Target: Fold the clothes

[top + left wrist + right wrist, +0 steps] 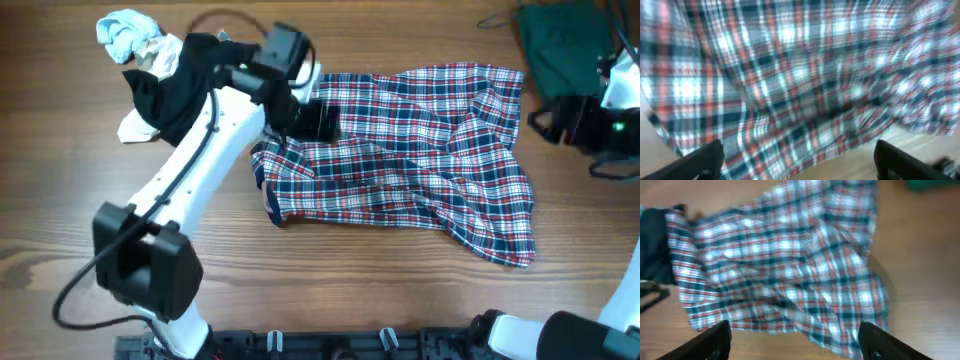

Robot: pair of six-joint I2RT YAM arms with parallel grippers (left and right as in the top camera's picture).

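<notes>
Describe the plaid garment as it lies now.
The plaid garment is soft red, white and navy checked cloth, spread unfolded and wrinkled across the wooden table, with a dark-trimmed left edge and one corner trailing toward the lower right. The left tool, open, sits over its upper-left edge; contact is unclear.

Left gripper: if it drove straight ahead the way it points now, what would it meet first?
The plaid garment: it fills the wrist view ahead of the open left gripper, though blur hides how close.
</notes>
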